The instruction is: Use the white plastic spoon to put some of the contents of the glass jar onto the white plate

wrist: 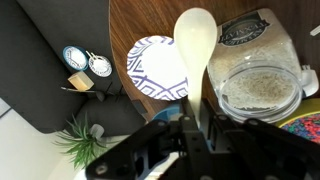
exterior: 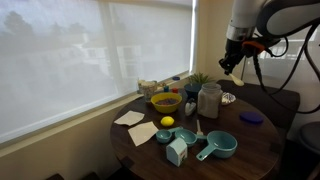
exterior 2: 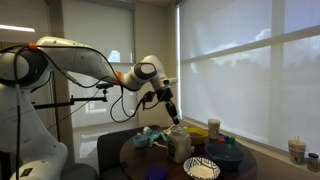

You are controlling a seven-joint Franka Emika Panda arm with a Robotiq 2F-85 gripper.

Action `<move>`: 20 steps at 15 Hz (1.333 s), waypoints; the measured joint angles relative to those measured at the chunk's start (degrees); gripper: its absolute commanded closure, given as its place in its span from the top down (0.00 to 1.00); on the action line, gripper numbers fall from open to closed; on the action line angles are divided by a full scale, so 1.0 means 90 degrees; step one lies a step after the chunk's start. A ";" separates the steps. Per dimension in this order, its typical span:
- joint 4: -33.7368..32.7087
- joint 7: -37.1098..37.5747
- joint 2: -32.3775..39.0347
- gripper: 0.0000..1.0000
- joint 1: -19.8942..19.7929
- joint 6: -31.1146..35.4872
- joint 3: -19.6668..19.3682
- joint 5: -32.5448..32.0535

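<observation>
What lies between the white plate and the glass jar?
Wrist view: only bare table between white plate and glass jar; the white plastic spoon hangs above that gap.

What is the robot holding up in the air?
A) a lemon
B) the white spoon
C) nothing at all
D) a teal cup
B: in the wrist view the gripper is shut on the handle of the spoon, whose bowl sticks out in front of it.
</observation>
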State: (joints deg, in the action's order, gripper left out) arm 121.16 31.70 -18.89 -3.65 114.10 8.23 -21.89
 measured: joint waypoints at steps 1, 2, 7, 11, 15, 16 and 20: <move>0.0001 0.0102 0.0008 0.03 -0.0004 0.0045 0.0000 -0.0020; 0.0002 0.0251 0.0025 0.03 -0.0012 0.0150 0.0000 -0.0036; 0.0002 0.1157 0.0293 0.03 -0.0074 0.1127 0.0005 -0.0337; -0.0057 0.1830 0.0556 0.03 -0.0075 0.1785 0.0023 -0.0554; -0.0126 0.2311 0.0743 0.03 -0.0072 0.1994 0.0081 -0.0801; -0.0127 0.2405 0.0789 0.03 -0.0067 0.2006 0.0094 -0.0876; -0.0127 0.2776 0.0991 0.03 -0.0001 0.2125 0.0127 -0.1159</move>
State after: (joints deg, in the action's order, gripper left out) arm 120.02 56.69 -9.97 -3.66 133.22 9.37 -32.32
